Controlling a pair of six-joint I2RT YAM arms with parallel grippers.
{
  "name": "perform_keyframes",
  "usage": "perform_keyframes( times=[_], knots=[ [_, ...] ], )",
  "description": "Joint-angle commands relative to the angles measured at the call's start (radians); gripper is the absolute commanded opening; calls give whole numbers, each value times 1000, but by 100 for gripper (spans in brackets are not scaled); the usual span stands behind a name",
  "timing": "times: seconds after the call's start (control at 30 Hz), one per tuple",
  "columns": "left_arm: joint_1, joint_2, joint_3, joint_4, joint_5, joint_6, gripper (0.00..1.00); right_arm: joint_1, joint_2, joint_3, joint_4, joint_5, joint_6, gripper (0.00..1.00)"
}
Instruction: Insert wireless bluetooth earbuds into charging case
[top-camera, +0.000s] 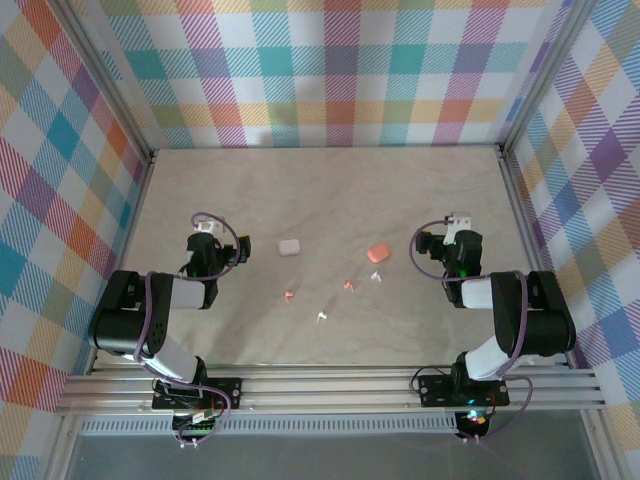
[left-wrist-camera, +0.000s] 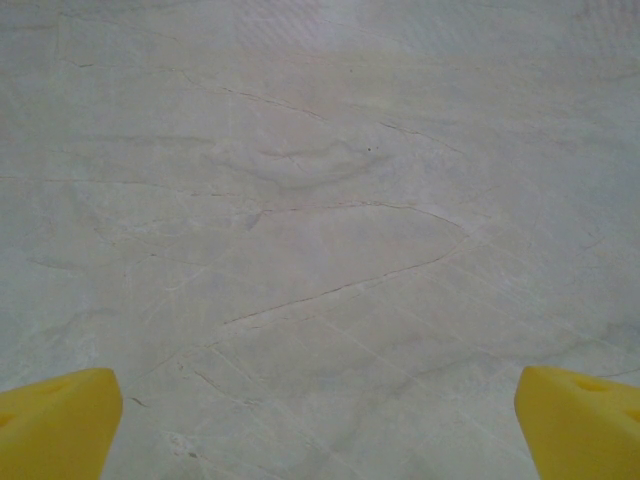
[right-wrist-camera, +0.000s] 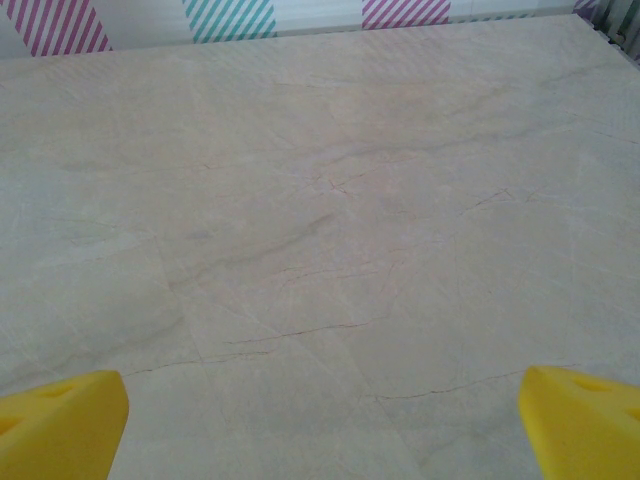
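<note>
left tool (left-wrist-camera: 320, 440) & right tool (right-wrist-camera: 320, 440) both wide, empty. 4 earbuds (top-camera: 348, 285) loose mid-tabletop twd near edge, cases (top-camera: 289, 246) just beyond. prob light, hard, slick; pinch across the head, gently.

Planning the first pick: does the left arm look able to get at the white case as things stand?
Probably yes. The left claw stands open, holding nothing, and the white case lies just to its right on bare table, with nothing between them.
</note>
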Motion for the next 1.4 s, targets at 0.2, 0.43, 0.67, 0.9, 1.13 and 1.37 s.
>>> perform_keyframes(
  times=[0.2, 0.43, 0.67, 0.9, 1.13, 1.37],
  knots=[
    [18, -4, 14, 6, 19, -9, 100, -4, -6, 16, 7, -16, -7, 100],
    [18, -72, 84, -183, 39, -4, 100, -2, -129, 117, -301, -38, -12, 100],
    [17, -181, 290, -630, 182, -143, 91, 24, -157, 452, -971, -17, 331, 88],
    [17, -182, 458, -1053, 223, -352, 82, 372, 188, 862, -1408, 81, 443, 91],
    [1, -220, 486, -1313, 241, -416, 78, 617, 518, 1259, -1553, -48, 498, 90],
    [-11, -282, 419, -1312, 240, -469, 73, 736, 807, 1715, -1843, 12, 479, 97]
  ],
)
